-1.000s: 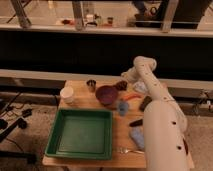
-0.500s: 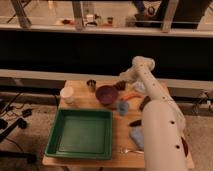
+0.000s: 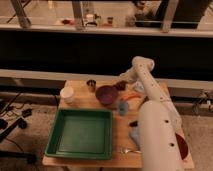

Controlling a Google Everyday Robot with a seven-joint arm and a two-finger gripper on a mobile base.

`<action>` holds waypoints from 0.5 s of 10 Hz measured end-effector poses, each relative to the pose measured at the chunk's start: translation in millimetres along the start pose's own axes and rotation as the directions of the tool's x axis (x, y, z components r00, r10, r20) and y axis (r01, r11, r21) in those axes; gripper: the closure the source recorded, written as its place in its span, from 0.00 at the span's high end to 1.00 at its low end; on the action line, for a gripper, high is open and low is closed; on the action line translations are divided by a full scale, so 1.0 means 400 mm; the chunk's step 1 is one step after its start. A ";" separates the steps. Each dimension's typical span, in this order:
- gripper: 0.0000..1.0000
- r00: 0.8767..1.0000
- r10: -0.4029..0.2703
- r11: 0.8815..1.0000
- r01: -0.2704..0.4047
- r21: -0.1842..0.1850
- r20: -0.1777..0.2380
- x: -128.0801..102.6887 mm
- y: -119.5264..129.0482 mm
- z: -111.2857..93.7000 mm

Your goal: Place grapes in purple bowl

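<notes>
claw [image 3: 121,85] on grapes [image 3: 121,86] | just R of purple bowl [image 3: 106,94]

The gripper [image 3: 121,85] hangs at the table's [image 3: 80,96] far edge, just right of the purple bowl [image 3: 106,94], tray [image 3: 81,134] in front.

No legible text, labels, brand marks, numbers or signs appear on any surface. The gripper [image 3: 121,85] sits at the table's far edge, apparently unmarked, beside the purple bowl [image 3: 106,94].
</notes>
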 end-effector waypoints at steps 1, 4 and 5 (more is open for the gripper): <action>0.72 1.000 0.003 1.000 -0.003 -0.008 0.004 0.005 0.003 0.005; 0.42 1.000 0.012 1.000 -0.011 -0.018 0.018 0.018 0.002 0.015; 0.30 1.000 0.014 1.000 -0.013 -0.025 0.025 0.020 0.004 0.015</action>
